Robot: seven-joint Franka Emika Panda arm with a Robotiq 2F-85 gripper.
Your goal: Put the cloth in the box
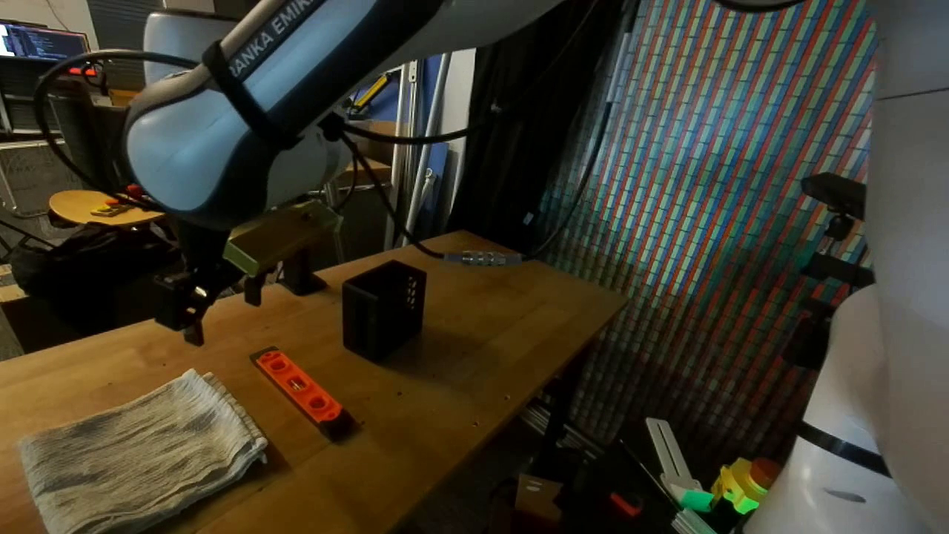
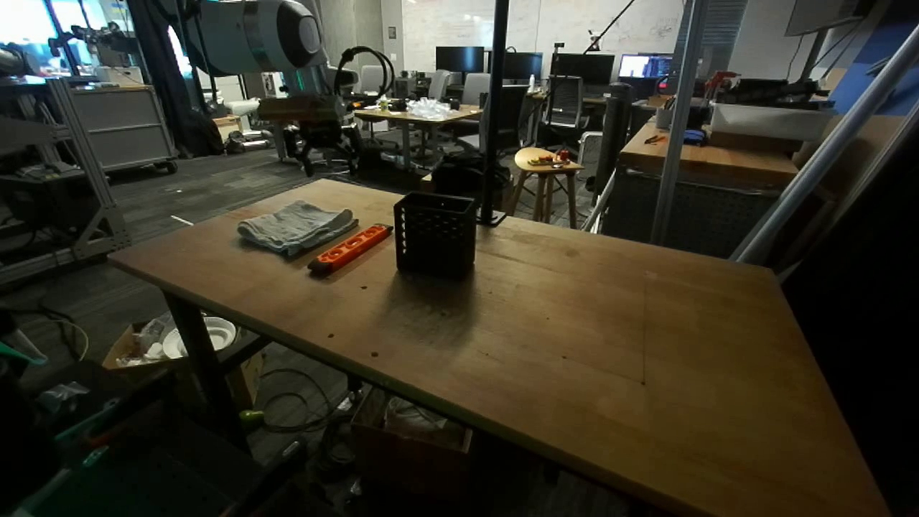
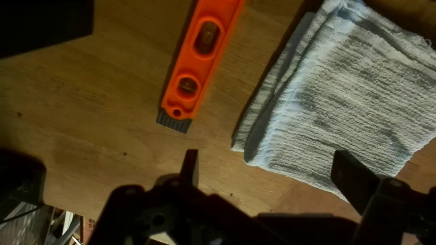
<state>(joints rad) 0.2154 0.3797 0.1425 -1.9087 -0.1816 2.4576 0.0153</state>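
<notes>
The cloth [image 1: 144,452] is grey-white and lies folded flat on the table in both exterior views [image 2: 294,226]. It also fills the right of the wrist view [image 3: 354,95]. The box [image 1: 371,319] is black, open at the top, with holes in its sides, and stands upright on the table [image 2: 435,240]. A dark corner at the top left of the wrist view [image 3: 44,23] looks like part of it. My gripper [image 1: 224,317] is open and empty, above the table near the cloth. In the wrist view its fingers [image 3: 265,153] are wide apart, the right one in front of the cloth.
An orange level [image 1: 300,389] [image 2: 352,248] lies on the table between the cloth and the box. A black post [image 2: 494,143] stands at the table's edge just behind the box. The wooden table [image 2: 610,359] ends beyond the gripper.
</notes>
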